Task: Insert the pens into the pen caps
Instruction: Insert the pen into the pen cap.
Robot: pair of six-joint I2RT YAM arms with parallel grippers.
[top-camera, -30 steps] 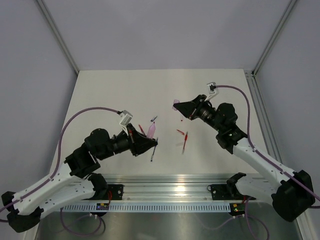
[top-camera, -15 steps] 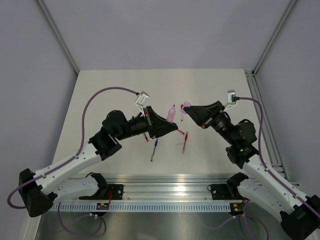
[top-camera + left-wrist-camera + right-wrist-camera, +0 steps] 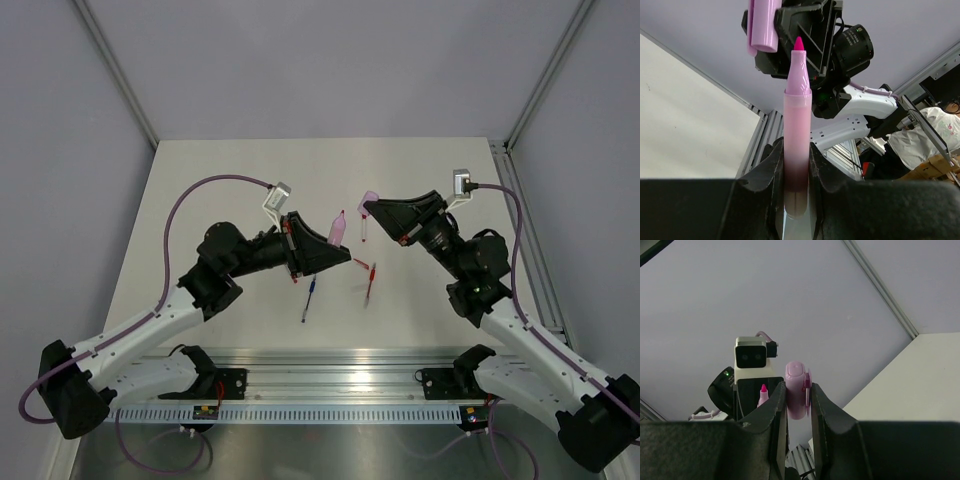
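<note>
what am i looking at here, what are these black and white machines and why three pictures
These are two robot arms bolted at the near edge of a pale table. The wide picture comes from a fixed camera above and behind them; the other two come from a camera on each wrist, looking along its own fingers. The left pincer is clamped on a pink marker, tip bare. The right pincer is clamped on a lilac cap, held in the air near the marker's tip but not on it. On the table lie a blue pen and red pens.
</note>
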